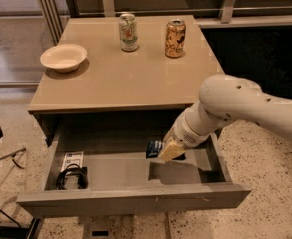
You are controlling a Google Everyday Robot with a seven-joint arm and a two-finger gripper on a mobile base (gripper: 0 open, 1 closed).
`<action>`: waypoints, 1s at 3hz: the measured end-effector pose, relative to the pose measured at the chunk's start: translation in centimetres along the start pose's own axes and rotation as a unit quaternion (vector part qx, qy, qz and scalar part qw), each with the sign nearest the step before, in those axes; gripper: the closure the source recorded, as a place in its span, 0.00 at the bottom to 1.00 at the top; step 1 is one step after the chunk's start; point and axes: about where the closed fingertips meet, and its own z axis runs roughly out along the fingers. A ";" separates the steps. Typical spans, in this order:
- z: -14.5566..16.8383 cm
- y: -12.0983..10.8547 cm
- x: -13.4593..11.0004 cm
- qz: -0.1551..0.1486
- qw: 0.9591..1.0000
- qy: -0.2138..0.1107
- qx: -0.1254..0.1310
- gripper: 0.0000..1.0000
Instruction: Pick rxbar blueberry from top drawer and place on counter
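The top drawer (130, 201) stands pulled open below the tan counter (120, 81). My gripper (171, 152) reaches down into the drawer's right half on the white arm (235, 108). Its yellowish fingers (173, 150) are shut on the middle of the rxbar blueberry (154, 148), a dark blue bar. The bar hangs a little above the drawer floor, with a shadow beneath it. The gripper hides the bar's middle part.
A black coiled cable (72, 177) and a white card (72, 159) lie at the drawer's left end. On the counter stand a cream bowl (63, 57) at the left, a green-white can (128, 32) and an orange can (175, 38) at the back.
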 end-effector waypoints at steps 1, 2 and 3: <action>-8.5 1.1 -5.7 -0.027 0.999 0.016 0.040 1.00; -9.2 0.6 -6.2 -0.029 0.998 0.021 0.048 1.00; -11.1 -1.4 -8.0 -0.033 0.997 0.017 0.067 1.00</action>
